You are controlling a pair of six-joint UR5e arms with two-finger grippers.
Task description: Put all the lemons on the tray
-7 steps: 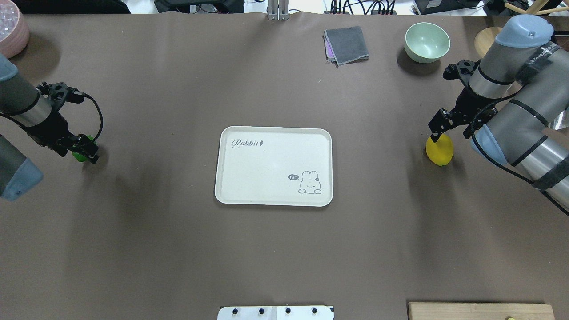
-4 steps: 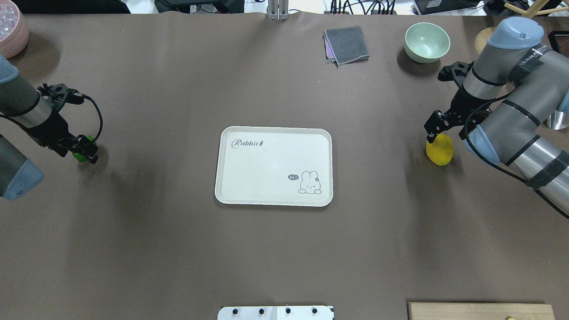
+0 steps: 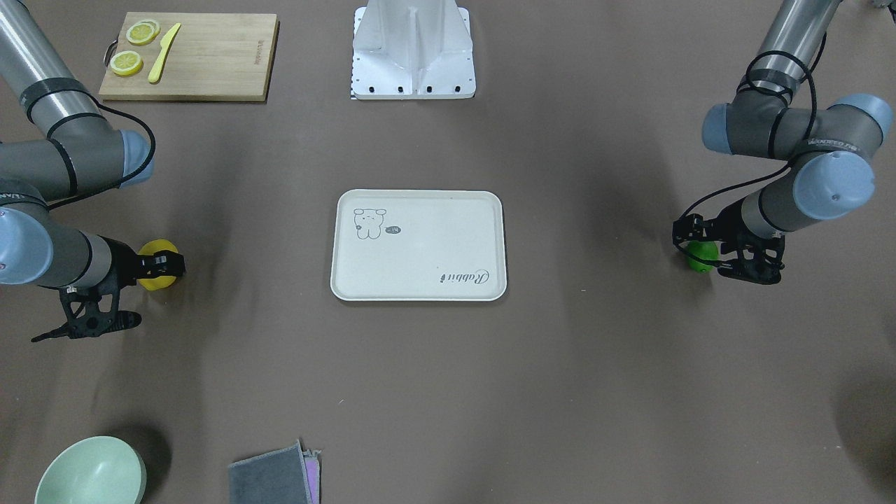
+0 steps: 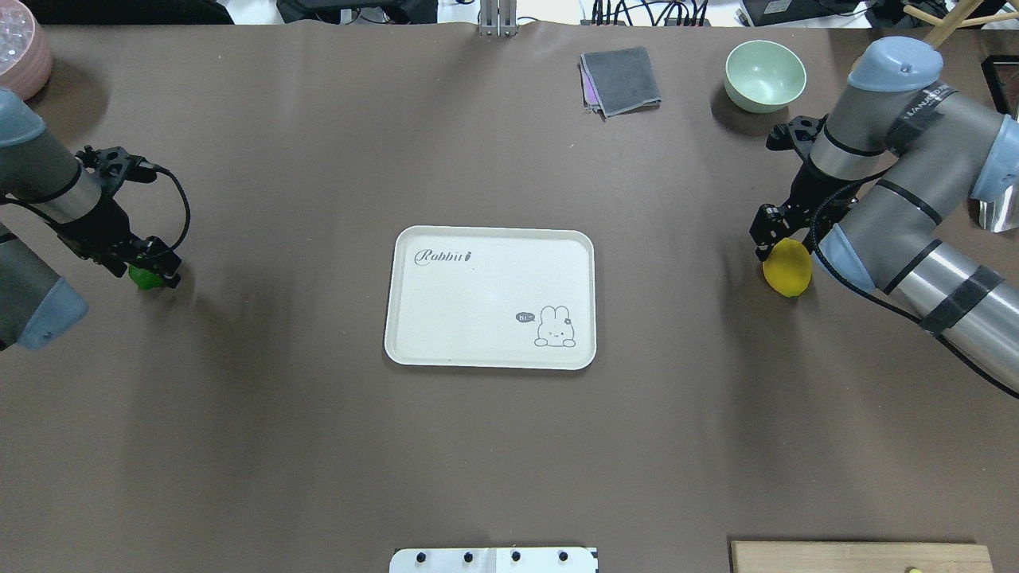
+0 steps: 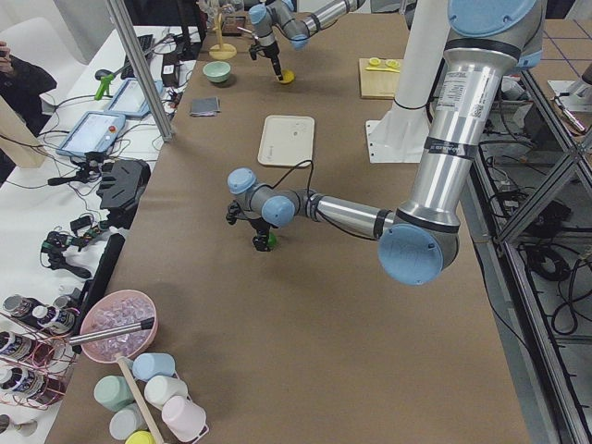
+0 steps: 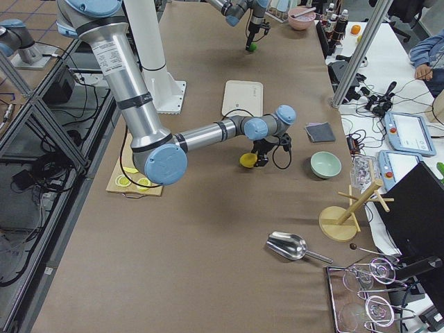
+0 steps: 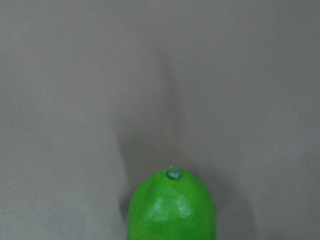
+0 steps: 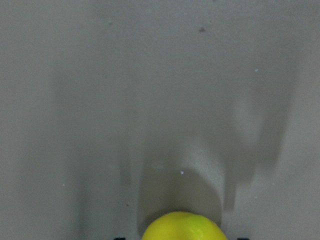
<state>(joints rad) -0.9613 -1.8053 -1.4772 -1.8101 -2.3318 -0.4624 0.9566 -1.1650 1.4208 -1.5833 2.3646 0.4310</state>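
Overhead exterior tells me the job has barely begun: the tray [image 4: 478, 318] sits bare in the middle of the table, with neither fruit on it. The green lemon [image 4: 142, 278] lies on the table well out on the left arm's side, and the yellow lemon [image 4: 790, 274] lies well out on the right arm's side, both far from the tray.

Each arm is down at its own fruit. The left gripper [image 4: 153, 270] sits over the green lemon with its fingers on either side of it. The right gripper [image 4: 778, 245] does the same at the near end of the yellow lemon. The right pair of fingers is not yet pressing on the fruit, just straddling it; from these angles I cannot tell whether the left pair is already pressing on its fruit or just straddling it. The wrist cameras show only each lemon's tip low in the frame, close above the brown table cover.

So I judge nothing is delivered yet. What remains, for both lemons, is a firm grip, a lift, the carry inward and a release on the tray.
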